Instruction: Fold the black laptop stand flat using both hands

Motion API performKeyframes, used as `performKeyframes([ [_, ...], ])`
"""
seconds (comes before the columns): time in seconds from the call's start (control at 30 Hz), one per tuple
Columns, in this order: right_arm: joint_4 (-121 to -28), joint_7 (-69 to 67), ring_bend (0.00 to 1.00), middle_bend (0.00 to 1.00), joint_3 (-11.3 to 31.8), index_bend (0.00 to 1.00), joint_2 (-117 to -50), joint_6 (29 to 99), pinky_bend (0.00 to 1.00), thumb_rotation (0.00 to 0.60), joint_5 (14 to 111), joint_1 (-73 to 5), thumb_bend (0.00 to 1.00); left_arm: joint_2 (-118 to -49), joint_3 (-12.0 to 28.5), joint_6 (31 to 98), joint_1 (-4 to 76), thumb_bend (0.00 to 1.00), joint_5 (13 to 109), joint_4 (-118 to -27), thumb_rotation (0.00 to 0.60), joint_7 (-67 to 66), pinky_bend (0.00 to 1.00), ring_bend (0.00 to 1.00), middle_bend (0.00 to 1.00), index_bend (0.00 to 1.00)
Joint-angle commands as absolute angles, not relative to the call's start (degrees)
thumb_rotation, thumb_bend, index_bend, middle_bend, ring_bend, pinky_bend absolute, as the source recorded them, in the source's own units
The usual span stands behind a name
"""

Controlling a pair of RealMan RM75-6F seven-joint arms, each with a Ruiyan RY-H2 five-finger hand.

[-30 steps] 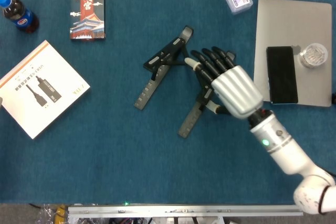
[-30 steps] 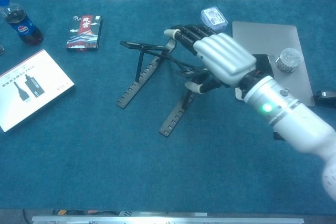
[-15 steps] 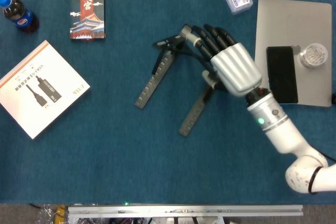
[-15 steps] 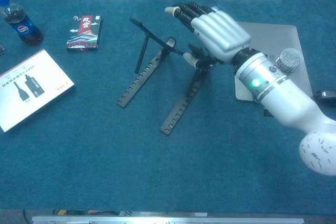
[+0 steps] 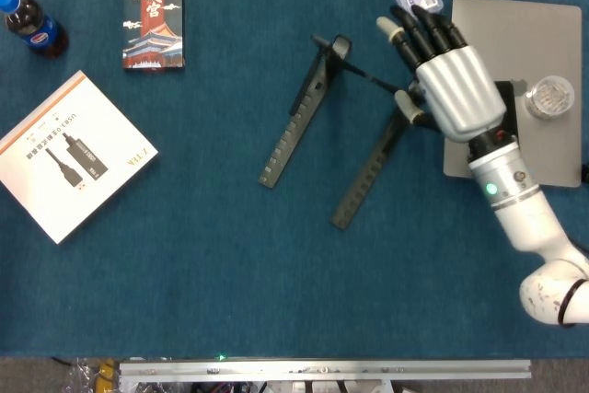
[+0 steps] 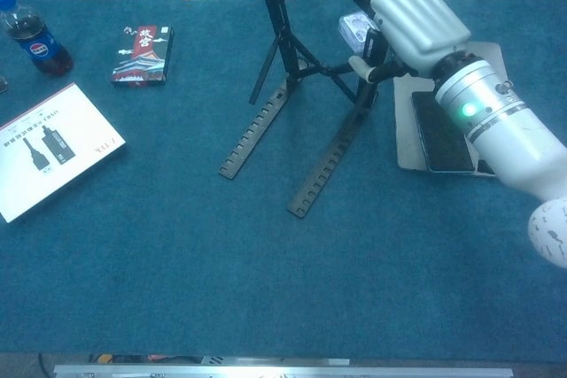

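Black laptop stand (image 5: 340, 126) now dragged right, toward the grey laptop (image 5: 543, 43), rear struts raised higher than a second ago. Gripped at its right rail by right hand (image 5: 446, 80), fingers nearly straight, thumb against it. Not flatter yet; left hand absent.

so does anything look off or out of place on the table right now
Yes: the black laptop stand is propped up, its support bars raised above the notched rails, though it is meant to end up flat. The right robot hand holds its right side alone; the left robot hand is not in view. Nothing looks spilled or broken.
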State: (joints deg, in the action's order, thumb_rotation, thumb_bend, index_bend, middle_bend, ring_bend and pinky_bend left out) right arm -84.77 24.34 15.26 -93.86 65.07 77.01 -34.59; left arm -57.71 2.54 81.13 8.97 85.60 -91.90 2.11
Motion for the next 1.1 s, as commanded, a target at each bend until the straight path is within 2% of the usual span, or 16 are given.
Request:
performKeyframes([
  [0.03,-84.3,23.9,0.0,0.05,15.2,0.0,-93.3,65.5,0.14,0.6,76.3,-34.3,0.34,-57.7,2.5,81.3,8.9,0.25,85.6,-91.9,0.6,2.1,0.16,0.16,0.25,0.24],
  [1.1,-81.5,21.3,0.0,0.05,16.8,0.0,-93.6,63.9,0.14,0.6,68.1,-36.9,0.33,-57.9,2.7,80.3,9.8,0.25,85.5,-92.8,0.6,0.5,0.16,0.16,0.25,0.24],
])
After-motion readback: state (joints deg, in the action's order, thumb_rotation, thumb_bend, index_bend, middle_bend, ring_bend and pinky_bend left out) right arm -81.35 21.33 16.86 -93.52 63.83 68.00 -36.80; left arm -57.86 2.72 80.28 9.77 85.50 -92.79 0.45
